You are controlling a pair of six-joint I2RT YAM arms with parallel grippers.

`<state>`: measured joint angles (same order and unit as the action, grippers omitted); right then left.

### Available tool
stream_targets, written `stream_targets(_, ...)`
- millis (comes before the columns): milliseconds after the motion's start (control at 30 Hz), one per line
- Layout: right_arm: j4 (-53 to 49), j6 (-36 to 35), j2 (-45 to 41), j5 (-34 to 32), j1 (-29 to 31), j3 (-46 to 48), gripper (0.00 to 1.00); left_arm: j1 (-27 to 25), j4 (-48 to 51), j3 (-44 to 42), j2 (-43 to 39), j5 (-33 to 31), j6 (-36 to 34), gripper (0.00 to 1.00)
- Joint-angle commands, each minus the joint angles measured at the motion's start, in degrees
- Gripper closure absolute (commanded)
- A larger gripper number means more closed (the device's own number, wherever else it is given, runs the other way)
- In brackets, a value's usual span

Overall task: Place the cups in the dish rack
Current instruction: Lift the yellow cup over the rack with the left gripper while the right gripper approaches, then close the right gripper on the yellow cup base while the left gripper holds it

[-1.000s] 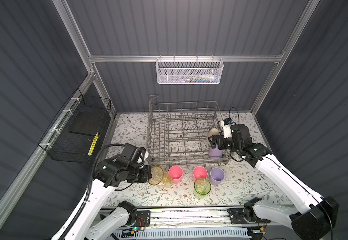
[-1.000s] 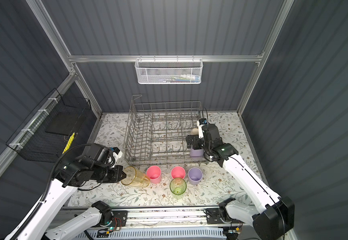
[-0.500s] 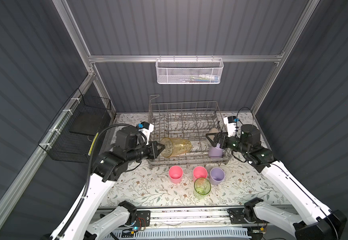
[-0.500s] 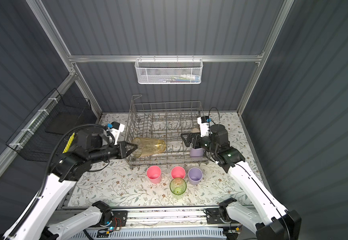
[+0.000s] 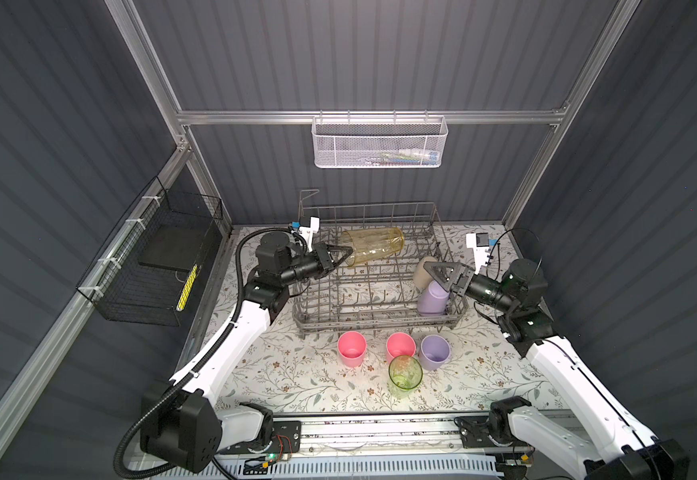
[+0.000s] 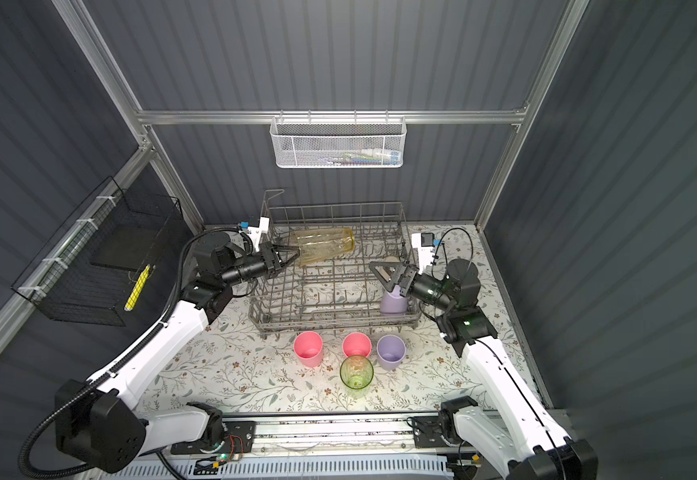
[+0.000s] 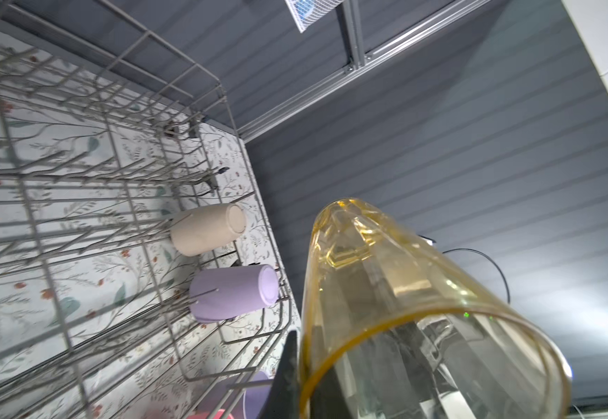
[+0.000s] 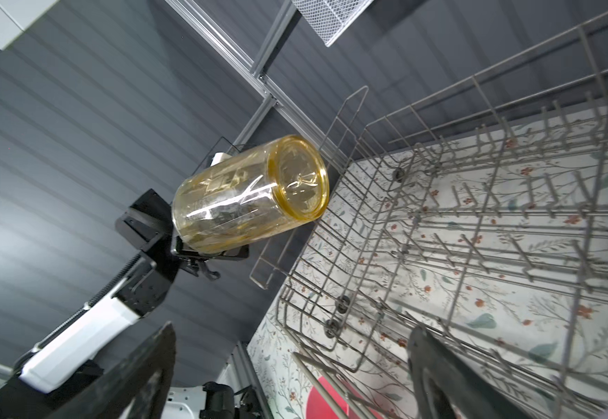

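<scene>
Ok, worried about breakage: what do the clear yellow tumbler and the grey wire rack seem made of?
Clear yellow tumbler: glossy, see-through, with bright highlights; plastic or glass, the look leaves it open. Grey wire dish rack: thin crossed rods with a dull grey sheen, probably metal, perhaps coated.

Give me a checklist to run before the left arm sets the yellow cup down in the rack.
1. Left gripper shut on yellow cup, by its rim: ok.
2. Cup above the dish rack in both top views: ok.
3. Cup mouth-down: not ok, it lies sideways.
4. Tines in the rack's left half free of cups: ok.
5. Right gripper open, apart from the yellow cup: ok.
6. Height above the tines: cannot tell.
</scene>
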<state>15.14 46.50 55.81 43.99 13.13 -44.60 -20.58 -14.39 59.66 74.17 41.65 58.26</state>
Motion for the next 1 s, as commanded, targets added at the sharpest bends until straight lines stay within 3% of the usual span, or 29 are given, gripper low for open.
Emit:
stream_targets(0, 9.95, 5.68, 2.58, 3.44, -0.12, 0.76, 0.01, -0.25, -17.85, -1.51, 1.84, 5.14, 8.77, 1.0)
stream_targets(400, 21.3, 11.19, 11.98, 5.14, 3.03, -2.59, 0.01, -5.06, -24.78, -0.95, 7.99, 6.5, 11.34, 1.0)
stream_targets(967, 29.96, 16.41, 17.43, 5.3, 3.92, -5.08, 0.01, -7.89, -29.79, -2.32, 11.68, 8.0, 13.08, 1.0)
